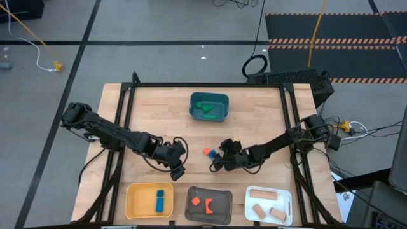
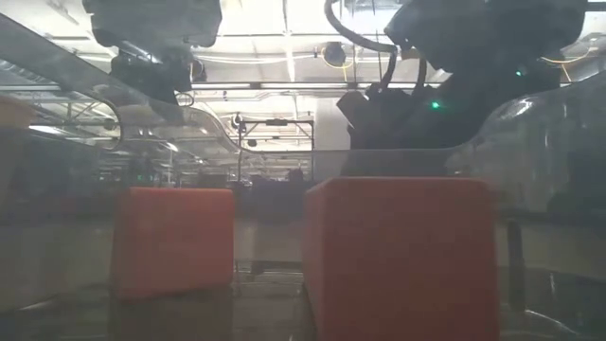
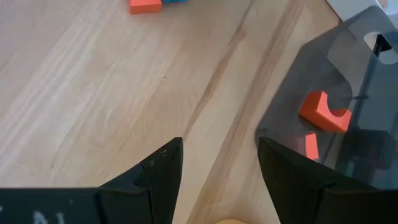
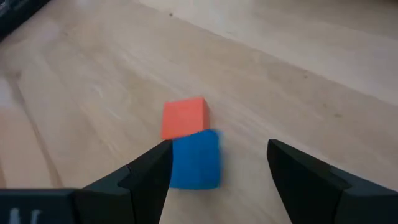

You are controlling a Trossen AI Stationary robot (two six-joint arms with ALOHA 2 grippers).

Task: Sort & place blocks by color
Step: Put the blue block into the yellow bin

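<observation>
A red cube (image 4: 184, 117) and a blue cube (image 4: 196, 158) lie side by side, touching, on the bare table (image 1: 207, 152). My right gripper (image 4: 219, 144) is open just right of them (image 1: 217, 163); the blue cube sits ahead of its fingertips, nearer one finger, and I see no touch. My left gripper (image 3: 219, 146) is open over bare wood by the grey tray's far left corner (image 1: 179, 169), holding nothing. Green blocks lie in the teal tray (image 1: 208, 107), a blue bar in the yellow tray (image 1: 149, 200), red pieces (image 3: 324, 112) in the grey tray (image 1: 208, 205), tan pieces in the white tray (image 1: 268, 205).
Three trays line the table's near edge and the teal one stands at the far middle. Bare wood lies between them, apart from the two cubes and a yellow piece partly hidden by my right gripper. The low view looks through the grey tray at two red pieces (image 2: 172, 242), with both arms above. A black frame borders the table.
</observation>
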